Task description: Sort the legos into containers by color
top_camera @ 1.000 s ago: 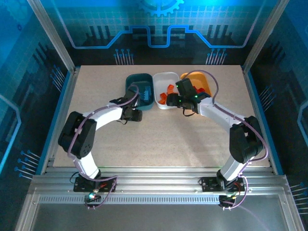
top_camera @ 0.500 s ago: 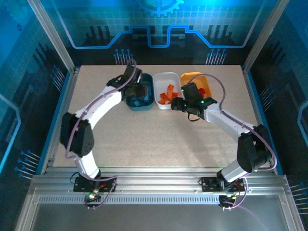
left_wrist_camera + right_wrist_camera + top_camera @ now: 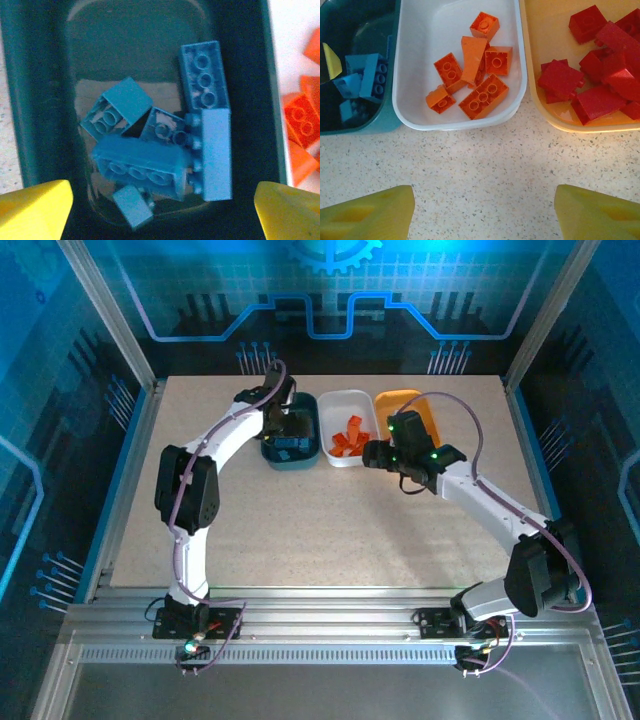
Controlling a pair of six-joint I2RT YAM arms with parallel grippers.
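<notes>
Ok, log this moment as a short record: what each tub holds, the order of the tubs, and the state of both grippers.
teal tub: several blue bricks
white tub: orange bricks
yellow-orange tub: red bricks
tub order: teal on the left, white in the middle, yellow-orange on the right, side by side
left gripper: open, empty, above the teal tub
right gripper: open, empty, above the table just in front of the white tub
</notes>
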